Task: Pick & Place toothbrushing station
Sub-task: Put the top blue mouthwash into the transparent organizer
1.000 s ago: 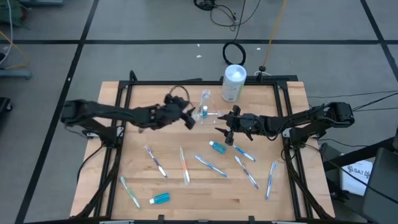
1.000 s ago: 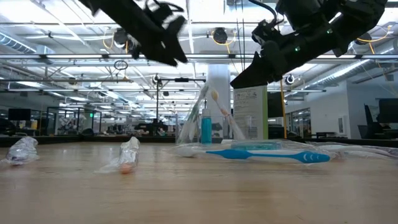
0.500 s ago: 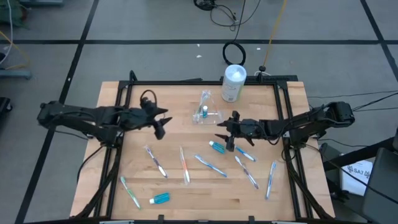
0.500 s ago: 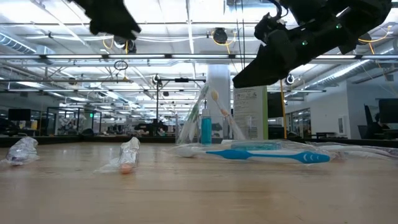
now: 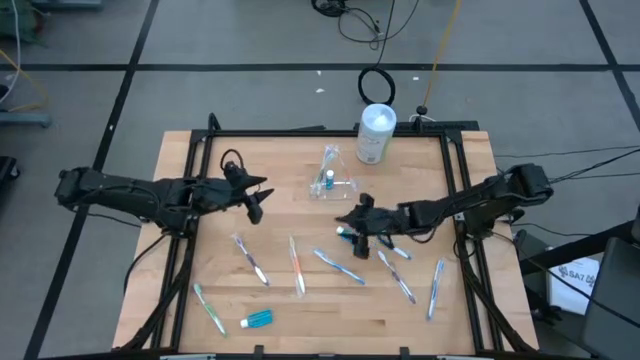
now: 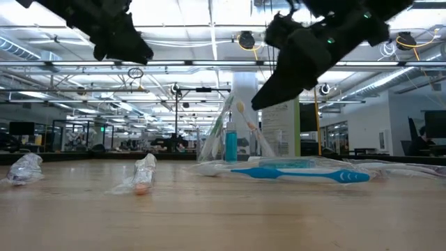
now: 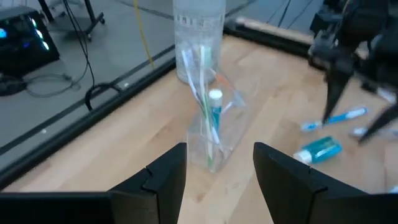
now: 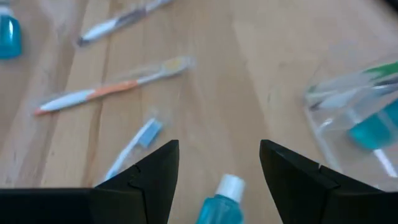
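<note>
Pastel-handled toothbrushes lie scattered flat across the near half of the desk (image 5: 200,160). Risks, taken from the left side across.

Left arm (image 5: 150,192): over the left middle of the desk, jaws spread and empty, aimed toward the clear plastic holder (image 5: 332,180) but well apart from it. Little danger here unless swung low over the boards, then likely to sweep the nearest toothbrush (image 5: 250,258) out of place.

Front left: green toothbrush (image 5: 210,308) and a toothpaste tube (image 5: 257,319) close to the front edge. Easily nudged off by a careless pass.

Centre: clear holder standing upright near the back, just in front of the white canister (image 5: 376,133), with a tube and a couple of brushes already inside. Stiff, light and free-standing, so liable to tip or skid if bumped during a drop-in, spilling what is in it.

Right arm (image 5: 470,203): jaws spread wide, holding nothing, raised over a blue tube (image 5: 347,235) just right of centre. Possible failures:
- closing on the rounded, slick body and squeezing it out sideways
- coming down too far and jamming the fingertips on the wood
- catching the blue toothbrush (image 5: 392,247) just beside it in the same pinch

Surface: pale wooden planks, smooth, framed by black rails. Thin handles lying flush on it, probably hard to get under.

Room: grey floor with dark seams, cables and a coiled lead behind the desk. Beyond, a large open hall with ceiling lights and glass partitions.
</note>
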`<state>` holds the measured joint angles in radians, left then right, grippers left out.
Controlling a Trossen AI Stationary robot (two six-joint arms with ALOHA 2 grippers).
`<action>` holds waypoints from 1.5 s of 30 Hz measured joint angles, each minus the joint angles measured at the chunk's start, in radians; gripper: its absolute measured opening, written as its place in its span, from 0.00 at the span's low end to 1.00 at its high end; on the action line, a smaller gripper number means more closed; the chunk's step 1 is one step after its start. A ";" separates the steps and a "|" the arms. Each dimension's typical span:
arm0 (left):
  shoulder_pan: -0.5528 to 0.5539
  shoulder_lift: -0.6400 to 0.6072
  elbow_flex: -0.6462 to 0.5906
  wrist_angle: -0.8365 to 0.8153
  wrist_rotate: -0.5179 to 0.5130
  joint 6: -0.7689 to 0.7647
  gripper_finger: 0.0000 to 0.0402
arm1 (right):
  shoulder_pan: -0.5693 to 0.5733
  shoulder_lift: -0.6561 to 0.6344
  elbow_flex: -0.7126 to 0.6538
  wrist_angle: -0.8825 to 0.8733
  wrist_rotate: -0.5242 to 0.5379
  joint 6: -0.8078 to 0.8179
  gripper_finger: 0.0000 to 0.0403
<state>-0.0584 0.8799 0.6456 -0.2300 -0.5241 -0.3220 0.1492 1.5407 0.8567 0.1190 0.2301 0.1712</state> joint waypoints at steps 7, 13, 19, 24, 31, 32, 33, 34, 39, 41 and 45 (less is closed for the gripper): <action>0.014 0.000 0.000 0.012 0.000 0.022 0.49 | -0.012 0.172 0.231 -0.310 -0.013 0.125 0.54; 0.014 0.001 0.000 0.011 0.001 0.029 0.49 | -0.061 0.259 0.259 -0.331 -0.075 0.162 0.54; 0.014 0.001 0.000 0.010 0.000 0.037 0.49 | -0.100 0.297 0.259 -0.344 -0.075 0.160 0.54; 0.014 0.001 0.000 0.010 0.000 0.074 0.49 | -0.110 0.296 0.259 -0.394 -0.075 0.180 0.54; 0.014 0.001 0.001 0.010 0.000 0.075 0.49 | -0.109 0.296 0.259 -0.420 -0.102 0.214 0.54; 0.014 0.001 0.001 0.010 0.000 0.074 0.49 | -0.109 0.296 0.259 -0.425 -0.100 0.222 0.54; 0.014 0.001 0.001 0.010 0.000 0.074 0.49 | -0.109 0.296 0.259 -0.432 -0.098 0.235 0.53; 0.014 0.001 0.001 0.010 0.000 0.075 0.49 | -0.109 0.296 0.259 -0.442 -0.098 0.251 0.53; 0.014 0.001 0.001 0.010 0.000 0.073 0.49 | -0.109 0.296 0.259 -0.472 -0.101 0.288 0.47; 0.014 0.001 0.001 0.010 0.000 0.073 0.49 | -0.109 0.296 0.252 -0.467 -0.101 0.296 0.43; 0.014 0.001 0.001 0.010 -0.001 0.073 0.49 | -0.110 0.294 0.242 -0.464 -0.096 0.331 0.36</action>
<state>-0.0441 0.8806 0.6468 -0.2199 -0.5247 -0.2493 0.0395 1.8351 1.0985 -0.3450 0.1341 0.5023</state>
